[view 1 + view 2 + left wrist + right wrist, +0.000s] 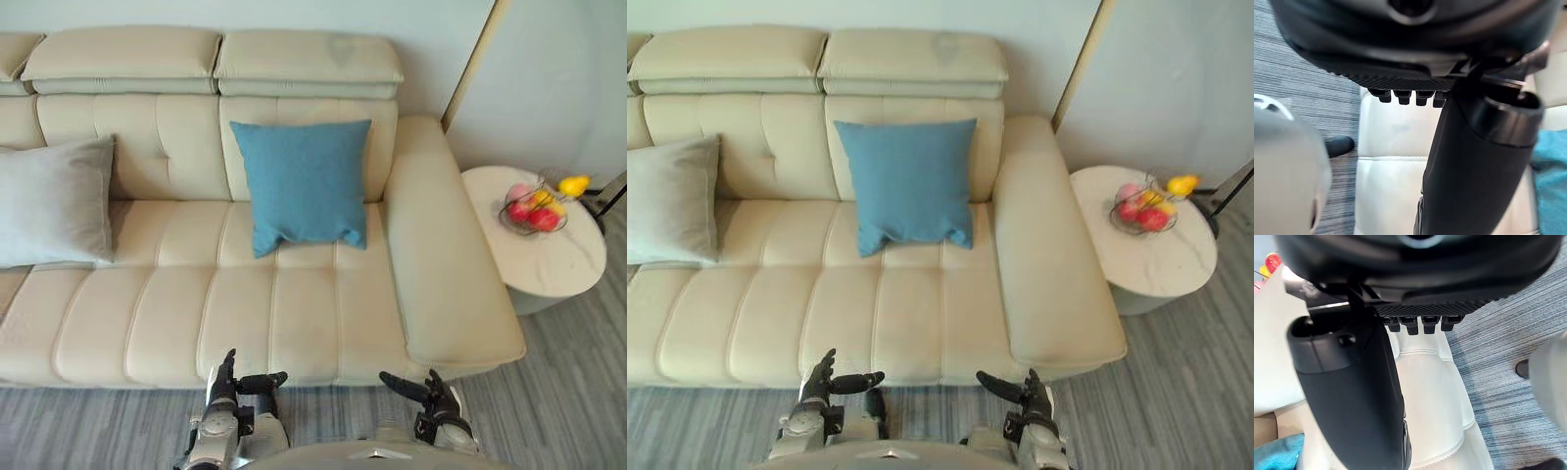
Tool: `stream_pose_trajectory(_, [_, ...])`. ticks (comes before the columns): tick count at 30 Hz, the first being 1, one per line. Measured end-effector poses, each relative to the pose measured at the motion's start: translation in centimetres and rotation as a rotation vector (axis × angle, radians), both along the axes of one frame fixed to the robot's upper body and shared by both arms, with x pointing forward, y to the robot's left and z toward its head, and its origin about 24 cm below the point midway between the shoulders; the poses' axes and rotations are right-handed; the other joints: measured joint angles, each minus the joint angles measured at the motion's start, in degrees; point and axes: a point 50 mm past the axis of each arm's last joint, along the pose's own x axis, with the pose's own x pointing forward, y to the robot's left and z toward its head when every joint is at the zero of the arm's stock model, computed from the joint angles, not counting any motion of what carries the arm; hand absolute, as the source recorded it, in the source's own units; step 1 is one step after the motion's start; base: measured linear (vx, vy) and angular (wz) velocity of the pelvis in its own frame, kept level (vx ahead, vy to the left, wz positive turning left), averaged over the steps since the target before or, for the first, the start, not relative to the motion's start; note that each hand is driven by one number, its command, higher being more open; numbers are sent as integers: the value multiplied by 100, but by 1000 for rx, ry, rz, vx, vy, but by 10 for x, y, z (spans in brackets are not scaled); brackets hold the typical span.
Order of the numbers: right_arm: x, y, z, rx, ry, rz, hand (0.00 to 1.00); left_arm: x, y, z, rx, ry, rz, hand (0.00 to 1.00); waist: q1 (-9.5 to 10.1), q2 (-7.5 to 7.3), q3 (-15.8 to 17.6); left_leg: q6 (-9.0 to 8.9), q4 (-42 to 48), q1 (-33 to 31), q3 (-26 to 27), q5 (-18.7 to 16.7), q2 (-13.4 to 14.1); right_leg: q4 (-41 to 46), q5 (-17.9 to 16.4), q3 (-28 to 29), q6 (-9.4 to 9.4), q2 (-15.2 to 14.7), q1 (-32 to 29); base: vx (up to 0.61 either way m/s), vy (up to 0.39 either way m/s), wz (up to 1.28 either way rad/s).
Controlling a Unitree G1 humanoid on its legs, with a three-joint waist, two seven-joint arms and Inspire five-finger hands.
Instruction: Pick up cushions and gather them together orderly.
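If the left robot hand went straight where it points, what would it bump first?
Probably the cream sofa: the left robot hand points at the seat's front edge, though height is hard to judge. The blue cushion sits farther back.

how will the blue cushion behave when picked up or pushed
Probably soft and floppy: the blue cushion sags at its bottom edge on the sofa. It leans against the backrest, so a push may topple it.

One blue cushion, one grey cushion, one sofa, one table, one fruit bowl
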Motion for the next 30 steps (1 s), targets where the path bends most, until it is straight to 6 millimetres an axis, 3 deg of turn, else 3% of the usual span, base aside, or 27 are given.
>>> stream_pose_trajectory(2, [11, 0, 3, -4, -24, 4, 100, 0, -8, -2, -18, 7, -3, 100, 13, 123, 79, -31, 0, -292, -97, 170, 40, -685, -60, -27, -231, 118, 120, -158, -129, 14])
stream_pose_trajectory(4, [6, 0, 2, -12, -7, -8, 100, 1, -17, -3, -39, 11, -22, 100, 8, 284, 195, -76, -39, -325, -418, 361, 122, -857, 64, -355, -313, 227, 315, -209, -59, 62])
stream_pose_trajectory(7, [-2, 2, -1, -10, 13, -18, 100, 3, -21, -2, -42, 1, -37, 100, 4, 309, 177, -123, -220, -349, -625, 465, 127, -930, 140, -695, -433, 218, 335, -172, 14, 45])
stream_pose_trajectory(8, [-1, 4, -1, -7, 13, -22, 100, 7, -21, 0, -45, -12, -44, 100, 3, 261, 224, -76, 139, -468, -599, 287, 164, -931, 196, -776, -447, 147, 323, -134, 83, 41])
stream_pose_trajectory(10, [-4, 3, -1, -15, 19, -28, 100, 11, -20, 2, -43, -25, -42, 100, -16, 150, 273, 42, 1574, -544, -605, -710, 191, -922, 313, -838, -347, -100, 327, -85, 154, 30])
stream_pose_trajectory(11, [-5, 3, -1, -15, 19, -29, 100, 11, -21, 2, -44, -26, -42, 100, -16, 151, 271, 50, 1766, -527, -605, -869, 224, -930, 336, -831, -313, -130, 325, -83, 191, 13])
stream_pose_trajectory(12, [-5, 3, -1, -16, 20, -30, 100, 11, -23, 1, -52, -23, -41, 100, -38, 178, 255, -13, 2072, -425, -624, -1215, 306, -950, 399, -811, -215, -187, 308, -71, 190, 3])
stream_pose_trajectory(14, [-4, 0, -1, -14, 14, -40, 100, 9, -30, -1, -75, -14, -38, 100, -45, 244, 219, -148, 1817, -269, -610, -1504, 276, -993, 508, -724, -33, -208, 242, -93, 289, -8])
stream_pose_trajectory(17, [-8, 17, -5, 45, 34, -40, 100, 4, -16, -3, -32, 15, -38, 100, -80, -48, 55, 51, 1144, 9, -391, -1255, -185, -1608, 822, -541, 64, -459, 406, -65, 237, -8])
stream_pose_trajectory(19, [-13, 14, -7, 45, 51, -70, 100, 0, -14, -5, -28, 33, -37, 100, -89, -52, 37, 89, 807, 239, -332, -1150, -395, -1867, 997, -365, 86, -535, 562, -25, 125, 1])
stream_pose_trajectory(24, [-20, 5, -10, 38, 88, -109, 100, -15, -7, -14, -11, 114, -27, 100, -125, 3, -60, 95, 291, 637, -246, -947, -596, -2250, 1150, -284, 91, -552, 846, 30, 36, -6])
stream_pose_trajectory(28, [-29, -1, -14, 34, 132, -132, 100, -20, -3, -16, -3, 135, -23, 100, -129, 27, -79, 60, 78, 878, -250, -850, -574, -2434, 1179, -261, 61, -441, 1049, 105, -38, -5])
stream_pose_trajectory(30, [-30, -3, -14, 31, 143, -129, 100, -24, -2, -17, -5, 150, -24, 100, -147, 21, -90, 52, 28, 934, -301, -845, -546, -2558, 1202, -267, -41, -376, 1142, 84, -47, -2])
